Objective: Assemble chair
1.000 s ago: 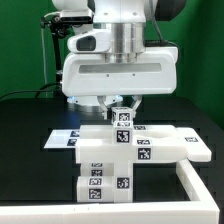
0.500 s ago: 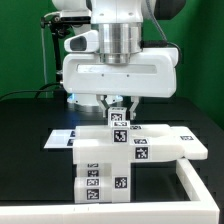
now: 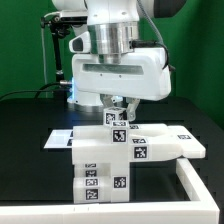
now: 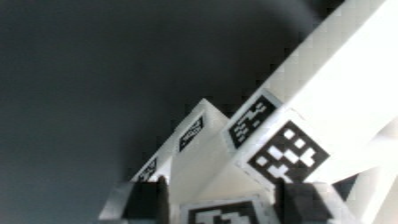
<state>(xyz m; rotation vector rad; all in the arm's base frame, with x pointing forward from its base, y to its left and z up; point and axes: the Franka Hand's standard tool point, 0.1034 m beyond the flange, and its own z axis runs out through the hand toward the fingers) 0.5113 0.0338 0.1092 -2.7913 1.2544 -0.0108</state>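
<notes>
**Gripper twists over the chair, jaws pinched on an upright post**

The big white gripper [image 3: 119, 100] sits low over the middle of the table, and its body looks turned compared with a second ago: the broad housing that faced the camera squarely now shows at an angle, with its far side swung toward two o'clock. The chair [image 3: 115, 150] beneath has hardly shifted. My read is a twisting step, a part being screwed or seated into the frame, rather than a lift.

The jaws are about half open and appear to pinch the small upright post [image 3: 118, 116] with a marker tag at twelve o'clock of the chair's cross-shaped body. In the wrist view, white bars with tags [image 4: 285, 155] fill the frame close under the camera, against dark table; the fingertips themselves are hard to make out there.

The chair sits at the centre of the black table [image 3: 30, 150], its flat arms reaching toward three and nine o'clock, a tagged block at six.

Around it: the low white wall [image 3: 195, 185] runs along four to five o'clock, close to the chair's near arm, and could catch it if the frame swings. A flat white board [image 3: 60, 136] lies just behind at ten o'clock. Black cables [image 3: 48, 50] hang at eleven, well apart.
</notes>
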